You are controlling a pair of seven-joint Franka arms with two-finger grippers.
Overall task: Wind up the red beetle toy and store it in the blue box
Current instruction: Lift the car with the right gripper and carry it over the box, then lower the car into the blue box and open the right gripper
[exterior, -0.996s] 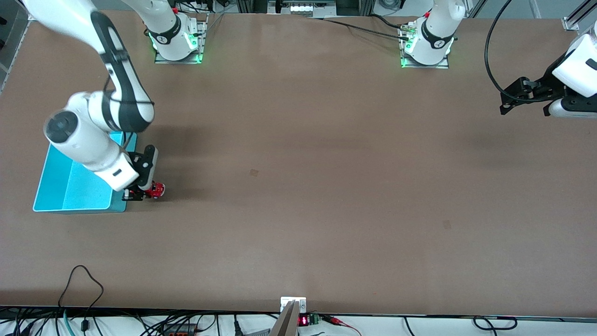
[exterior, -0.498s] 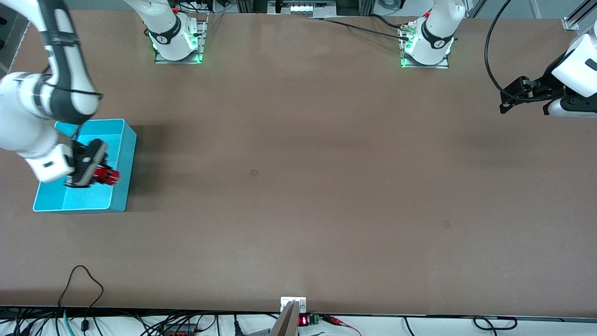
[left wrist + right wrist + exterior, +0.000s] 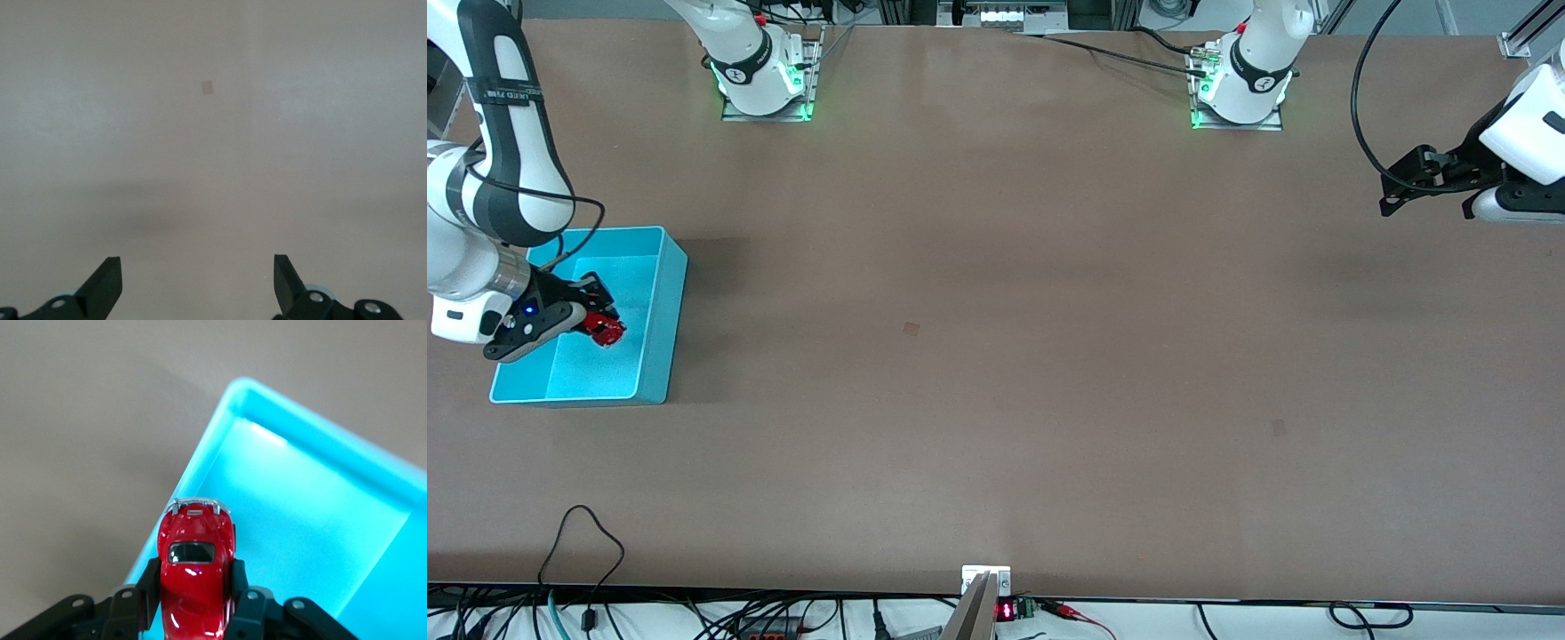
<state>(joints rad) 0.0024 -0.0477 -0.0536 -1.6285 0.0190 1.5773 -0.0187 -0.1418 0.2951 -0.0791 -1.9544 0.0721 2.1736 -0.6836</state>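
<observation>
The red beetle toy (image 3: 605,330) hangs in the air over the blue box (image 3: 660,293), clamped by its sides between the fingers (image 3: 143,590) of the right gripper (image 3: 596,313). In the right wrist view the toy (image 3: 193,577) shows its rounded roof, a dark window and a silvery bumper at its end, and it sits over the box's wall (image 3: 193,477), with brown table to one side and the bright box floor to the other. How high the toy is above the floor of the box is hard to judge from the front camera.

The box stands on the table (image 3: 996,356) at the right arm's end, its long side running toward the front camera.

The left gripper (image 3: 1396,197) waits above the table's edge at the left arm's end, well apart from the box. Its fingers (image 3: 103,287) stand spread wide with nothing between them, bare tabletop below.
</observation>
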